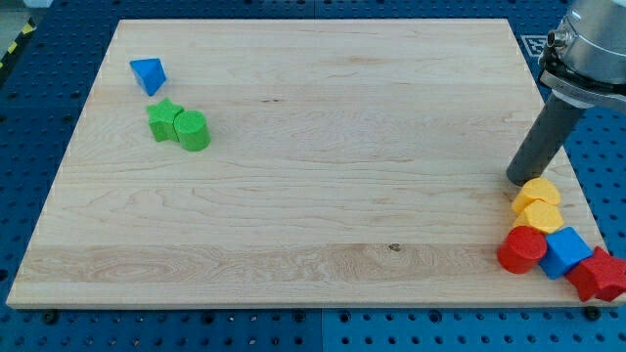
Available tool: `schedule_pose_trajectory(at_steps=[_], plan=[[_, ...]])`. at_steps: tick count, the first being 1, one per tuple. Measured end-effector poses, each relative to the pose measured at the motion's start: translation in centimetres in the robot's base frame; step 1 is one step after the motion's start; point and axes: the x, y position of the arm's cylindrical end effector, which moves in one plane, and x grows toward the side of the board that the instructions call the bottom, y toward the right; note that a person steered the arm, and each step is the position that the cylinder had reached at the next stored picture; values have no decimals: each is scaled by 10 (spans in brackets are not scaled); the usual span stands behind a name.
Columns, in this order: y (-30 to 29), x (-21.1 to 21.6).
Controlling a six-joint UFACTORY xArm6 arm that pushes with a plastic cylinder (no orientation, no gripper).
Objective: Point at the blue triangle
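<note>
The blue triangle (148, 74) lies near the top left corner of the wooden board (313, 147). My tip (519, 180) rests on the board near its right edge, far to the right of the blue triangle. The tip stands just above and left of a yellow block (538, 193).
A green star (164, 121) and a green cylinder (192, 130) sit together just below the blue triangle. At the bottom right corner are two yellow blocks, the second one (537, 214) lower, a red cylinder (521, 250), a blue cube (566, 251) and a red block (599, 276).
</note>
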Motion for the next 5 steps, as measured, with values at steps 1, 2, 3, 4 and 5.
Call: schedule_pose_trajectory(at_steps=[1,2,3,4,5], plan=[[-3,0],[-65,-32],[-154,-84],[-220,-148],[-289,-192]])
